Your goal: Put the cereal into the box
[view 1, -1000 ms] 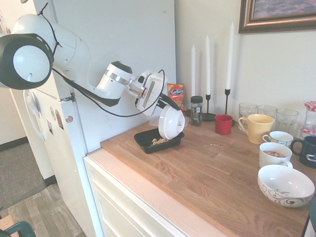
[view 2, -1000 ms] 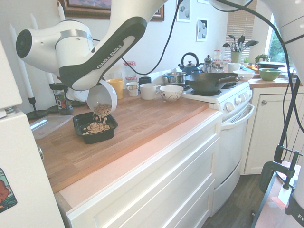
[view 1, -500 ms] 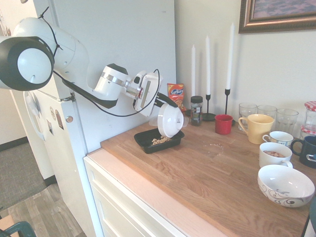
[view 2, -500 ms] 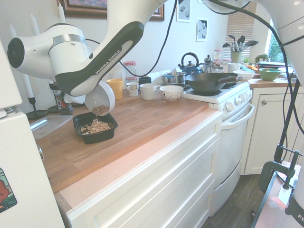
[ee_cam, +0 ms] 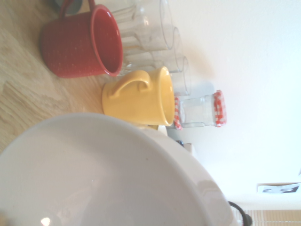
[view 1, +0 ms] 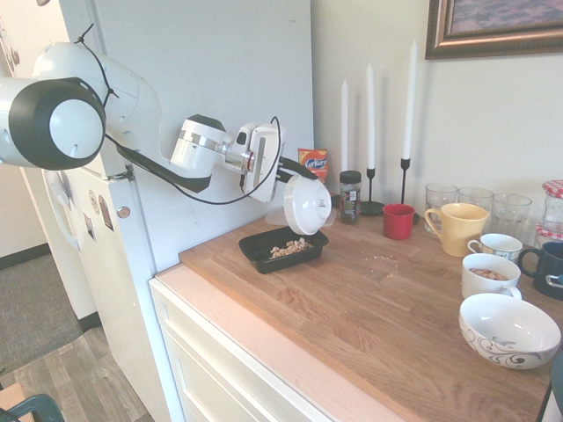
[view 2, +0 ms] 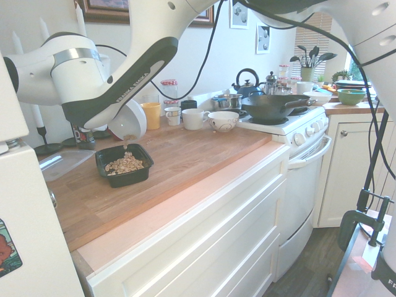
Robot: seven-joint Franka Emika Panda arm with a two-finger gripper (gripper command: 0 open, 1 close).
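The cereal lies as a tan heap in the box, a shallow black tray at the counter's back left. In the second exterior view the cereal fills the middle of the box. My gripper is shut on the rim of a white bowl, held tipped on its side just above the tray's far end. A few pieces still cling at the lip of the bowl. The bowl's inside looks bare in the wrist view.
An orange snack bag, a dark jar and white candles stand behind the tray. A red mug, yellow mug, glasses and white bowls crowd the right. A clear flat container lies beside the tray.
The bowl has risen a little above the tray and its cereal has poured out into the box; the heap in the tray has grown.
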